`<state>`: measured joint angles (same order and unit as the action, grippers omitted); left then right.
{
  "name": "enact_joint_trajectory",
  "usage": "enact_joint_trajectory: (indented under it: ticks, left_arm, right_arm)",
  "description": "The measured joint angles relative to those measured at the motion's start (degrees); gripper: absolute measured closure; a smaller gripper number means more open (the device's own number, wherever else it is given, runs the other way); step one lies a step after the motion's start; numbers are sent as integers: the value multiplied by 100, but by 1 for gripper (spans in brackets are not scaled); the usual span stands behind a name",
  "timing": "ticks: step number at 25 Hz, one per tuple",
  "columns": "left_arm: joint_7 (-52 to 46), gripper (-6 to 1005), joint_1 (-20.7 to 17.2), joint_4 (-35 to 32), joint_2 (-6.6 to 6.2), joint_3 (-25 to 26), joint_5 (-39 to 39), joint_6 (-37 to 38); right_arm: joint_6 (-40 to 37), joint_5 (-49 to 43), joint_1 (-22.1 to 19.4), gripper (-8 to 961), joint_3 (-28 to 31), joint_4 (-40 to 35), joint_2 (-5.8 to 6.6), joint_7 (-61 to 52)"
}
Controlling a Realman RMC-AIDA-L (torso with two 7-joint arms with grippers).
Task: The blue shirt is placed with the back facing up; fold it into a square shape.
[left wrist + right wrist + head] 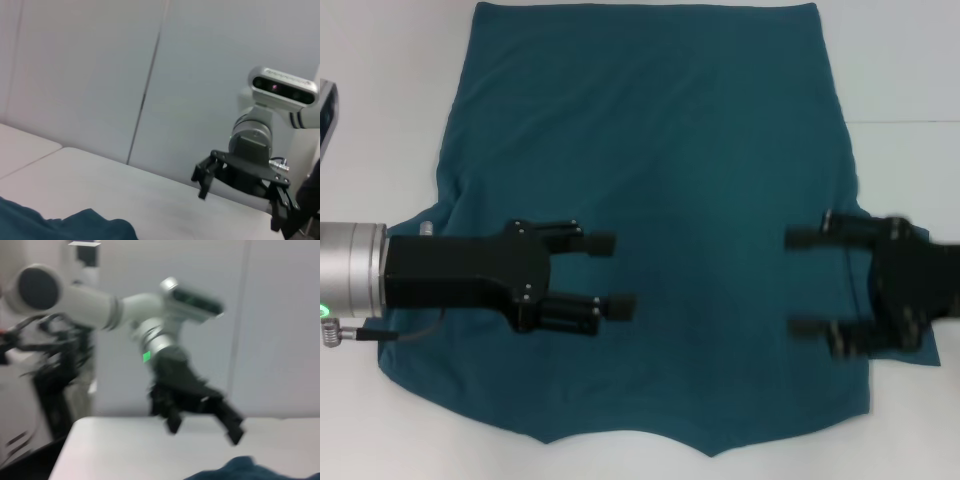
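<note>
One blue shirt lies flat on the white table, plain side up, no lettering showing; it fills most of the head view, one straight edge running along the far side and a wavy, notched edge on the side nearest me. Cloth is mostly smooth, with some rumpling and folds at both side edges where my arms come in. Two grippers, both mine, both over the shirt. Left gripper reaches in from the left side, its two black fingers spread apart and pointing toward the middle of the shirt, nothing between them. Right gripper reaches in from the right side, opposite the left, its two fingers likewise parted and empty, pointing back toward the left one. The two stand well apart with bare cloth between them. The fingertips do not touch the fabric. The pale object at the left edge of the head view, cut off by the frame, is my left wrist camera. Left wrist view shows the right gripper across the table, fingers apart, a wrist camera mounted above it, and a fold of the shirt low in front. Right wrist view shows the left gripper with fingers apart above the white tabletop, and a bit of shirt. Room behind: plain grey wall panels with vertical seams.
</note>
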<state>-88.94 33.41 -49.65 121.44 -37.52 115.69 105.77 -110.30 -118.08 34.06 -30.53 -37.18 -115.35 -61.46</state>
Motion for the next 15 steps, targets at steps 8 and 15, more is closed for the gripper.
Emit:
enact_joint_trajectory:
  ticks: [8, 15]
  left_arm:
    - [-1184, 109, -55, -118, 60, 131, 21, -1352]
    - [-2118, 110, -170, -641, 99, -59, 213, -2281]
  right_arm:
    - [1840, 710, -82, 24, 507, -239, -465, -716]
    - [3324, 1063, 114, 30, 354, 87, -487, -606]
